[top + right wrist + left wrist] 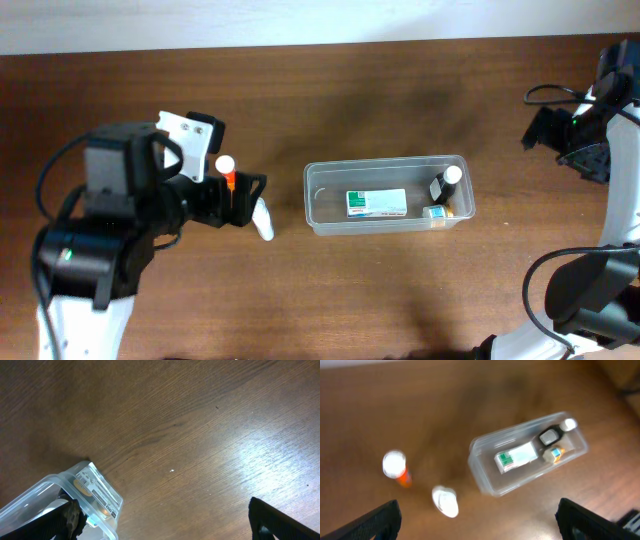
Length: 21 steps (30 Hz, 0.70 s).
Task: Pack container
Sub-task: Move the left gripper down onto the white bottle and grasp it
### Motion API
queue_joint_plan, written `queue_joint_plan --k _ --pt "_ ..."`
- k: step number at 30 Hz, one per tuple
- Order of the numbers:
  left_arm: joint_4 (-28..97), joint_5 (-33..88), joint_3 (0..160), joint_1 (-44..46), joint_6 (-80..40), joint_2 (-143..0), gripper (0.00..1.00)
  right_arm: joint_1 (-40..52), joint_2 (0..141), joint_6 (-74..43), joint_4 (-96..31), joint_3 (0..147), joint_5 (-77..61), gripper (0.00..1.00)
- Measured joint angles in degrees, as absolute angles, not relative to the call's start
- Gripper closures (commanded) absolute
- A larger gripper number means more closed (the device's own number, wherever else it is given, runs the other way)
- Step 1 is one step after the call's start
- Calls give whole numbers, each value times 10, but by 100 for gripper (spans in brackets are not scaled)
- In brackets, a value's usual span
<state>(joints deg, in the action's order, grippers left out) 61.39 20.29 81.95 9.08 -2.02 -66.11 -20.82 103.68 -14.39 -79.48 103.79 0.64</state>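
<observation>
Closest up, my left gripper hangs spread and empty above an orange bottle and a white bottle, both loose on the tabletop. Right of them, mid-tabletop, the container holds a white-and-green box, a dark bottle and a small bottle. My right gripper is spread, empty. Packing looks partly done; two bottles are not yet in.

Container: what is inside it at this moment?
The container holds a white-and-green box, a dark bottle with a white cap, and a small orange item. Whatever lies under the box is covered.
</observation>
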Motion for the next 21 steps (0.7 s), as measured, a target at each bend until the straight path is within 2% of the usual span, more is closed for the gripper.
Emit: queue_joint_plan --k 5,10,21 --pt "691 122 821 95 -177 -732 1 -208 1037 -144 -795 1038 6 2" --pt "698 101 821 100 -285 -812 1 -208 1037 -144 -795 1038 6 2" --pt "703 117 821 116 -342 -949 1 -208 1037 -144 -795 1038 6 2"
